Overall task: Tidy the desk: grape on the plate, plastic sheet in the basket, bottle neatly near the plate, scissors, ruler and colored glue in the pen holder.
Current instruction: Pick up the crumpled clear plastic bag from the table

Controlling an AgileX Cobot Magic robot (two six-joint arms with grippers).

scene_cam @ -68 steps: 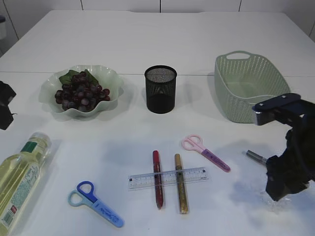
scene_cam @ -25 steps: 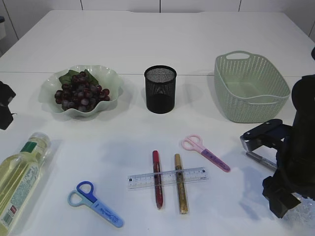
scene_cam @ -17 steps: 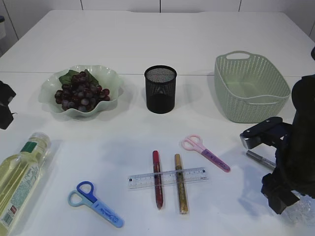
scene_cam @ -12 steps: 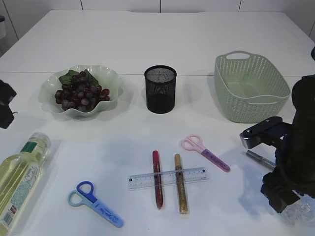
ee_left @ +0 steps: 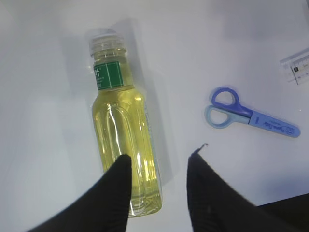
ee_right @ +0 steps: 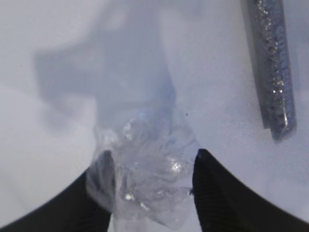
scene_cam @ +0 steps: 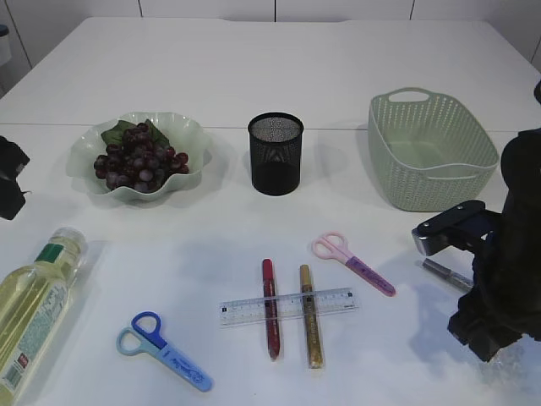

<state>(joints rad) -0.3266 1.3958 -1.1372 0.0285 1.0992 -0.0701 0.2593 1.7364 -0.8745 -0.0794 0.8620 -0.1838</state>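
Observation:
My right gripper (ee_right: 150, 170) is low over the table with its fingers on either side of the crumpled clear plastic sheet (ee_right: 140, 150), which fills the gap and rests on the table. My left gripper (ee_left: 159, 162) hovers open above the base of the lying bottle (ee_left: 123, 145) of yellow liquid. The grape (scene_cam: 135, 157) bunch lies on the plate (scene_cam: 193, 135). On the table lie the blue scissors (scene_cam: 165, 351), the pink scissors (scene_cam: 351, 262), the ruler (scene_cam: 287, 306) across the red glue (scene_cam: 270, 326) and gold glue (scene_cam: 312, 334), and a silver glue (ee_right: 270, 72).
The black mesh pen holder (scene_cam: 275, 154) stands at the centre back. The green basket (scene_cam: 431, 148) sits at the back right, just beyond my right arm (scene_cam: 507, 262). The bottle (scene_cam: 34, 313) lies at the front left edge.
My right arm came down over the plastic sheet and its fingers have drawn in around it. The left gripper and everything else have stayed put.

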